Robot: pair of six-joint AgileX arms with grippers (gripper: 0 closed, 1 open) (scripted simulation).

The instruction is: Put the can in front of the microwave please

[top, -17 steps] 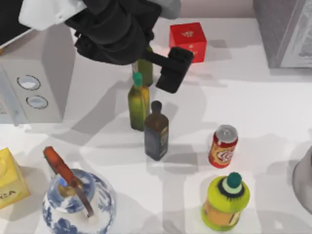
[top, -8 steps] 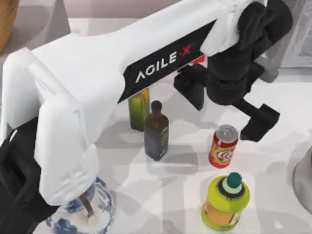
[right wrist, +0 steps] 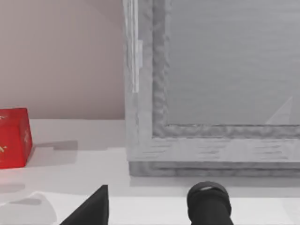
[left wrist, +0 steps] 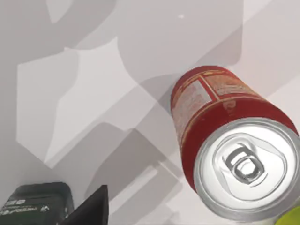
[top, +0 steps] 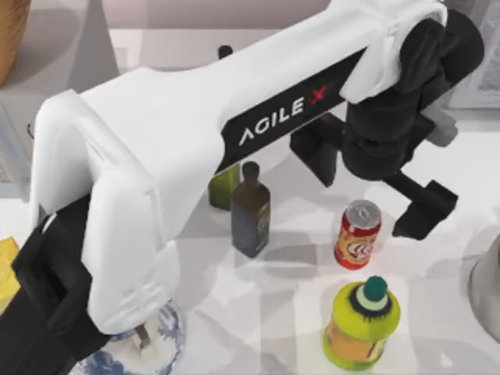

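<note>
The red can with its silver top stands upright right of the table's middle. My left gripper hovers open just above and behind it, one finger to the can's back left and the other nearer its right. Neither finger touches the can, which lies close below in the left wrist view, beside a dark fingertip. The light-grey microwave at the left edge is mostly hidden behind my left arm. My right arm is parked, with one fingertip set far to the side.
A dark brown bottle and an olive-green bottle stand left of the can. A fat lime-green bottle sits just in front of it. A blue-and-white jug is front left. A grey box and a red box stand at the back.
My left arm swung from the back by the olive bottles across to the right. Over the last half second the open gripper dropped slightly closer to the can.
</note>
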